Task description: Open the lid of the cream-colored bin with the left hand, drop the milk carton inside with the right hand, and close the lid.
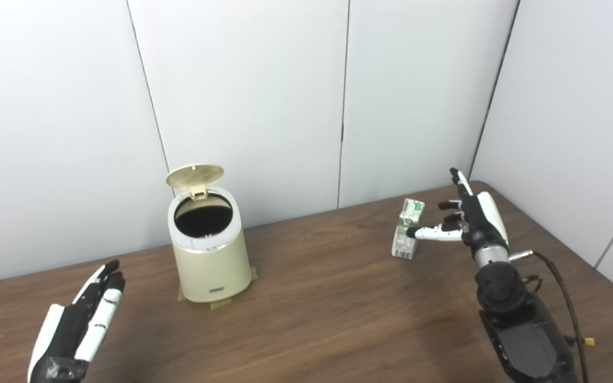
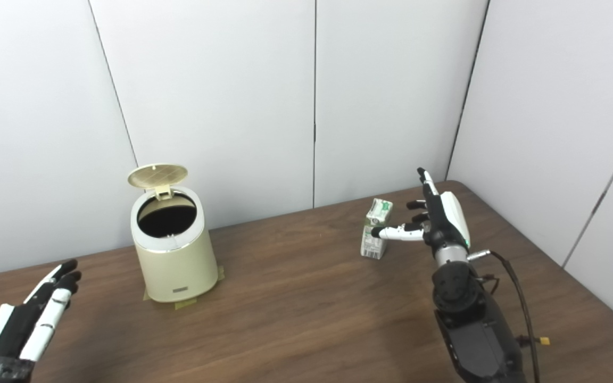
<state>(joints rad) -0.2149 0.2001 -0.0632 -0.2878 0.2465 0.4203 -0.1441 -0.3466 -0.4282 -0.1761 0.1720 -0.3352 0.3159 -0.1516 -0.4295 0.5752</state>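
The milk carton [image 1: 407, 229] stands upright toward the table's far right corner, just left of the right hand [image 1: 469, 215], whose spread fingers hold nothing. The left hand [image 1: 80, 324], fingers straight and empty, is well apart, and the bin [image 1: 210, 250] has its lid [image 1: 195, 175] up.

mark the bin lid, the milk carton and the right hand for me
bin lid [image 1: 195, 175], left eye view, middle of its raised underside.
milk carton [image 1: 404, 246], left eye view, lower front face.
right hand [image 1: 474, 213], left eye view, palm, fingers spread beside the carton.
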